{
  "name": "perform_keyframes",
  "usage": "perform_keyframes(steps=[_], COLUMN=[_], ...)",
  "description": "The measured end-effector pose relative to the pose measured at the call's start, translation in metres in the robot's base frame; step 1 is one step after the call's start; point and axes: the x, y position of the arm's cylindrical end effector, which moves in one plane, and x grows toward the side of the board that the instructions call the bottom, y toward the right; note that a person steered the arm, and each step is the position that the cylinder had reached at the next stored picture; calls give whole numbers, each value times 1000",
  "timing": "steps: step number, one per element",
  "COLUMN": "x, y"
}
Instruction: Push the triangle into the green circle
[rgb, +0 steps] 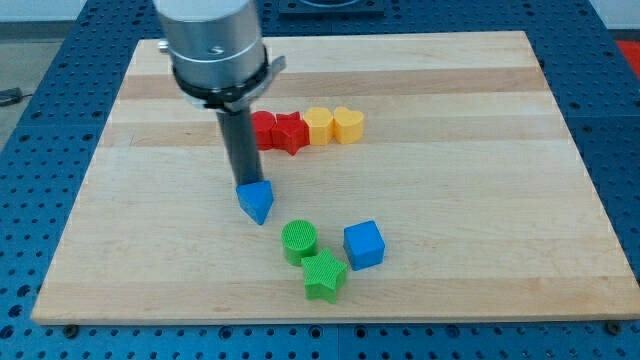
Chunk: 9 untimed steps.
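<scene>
A blue triangle block lies left of the board's middle. A green circle block sits below and to the right of it, a small gap between them. My tip rests at the triangle's upper left edge, touching it or nearly so. The dark rod rises from there to the grey arm end at the view's top.
A green star touches the green circle from below. A blue cube sits right of the circle. A row above holds a red block, a red star, a yellow block and a yellow heart.
</scene>
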Motion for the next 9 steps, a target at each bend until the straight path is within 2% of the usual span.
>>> perform_keyframes(steps=[1, 2, 3, 5, 8, 9], x=[2, 6, 14, 40, 46, 56], y=[-25, -14, 33, 54, -14, -3])
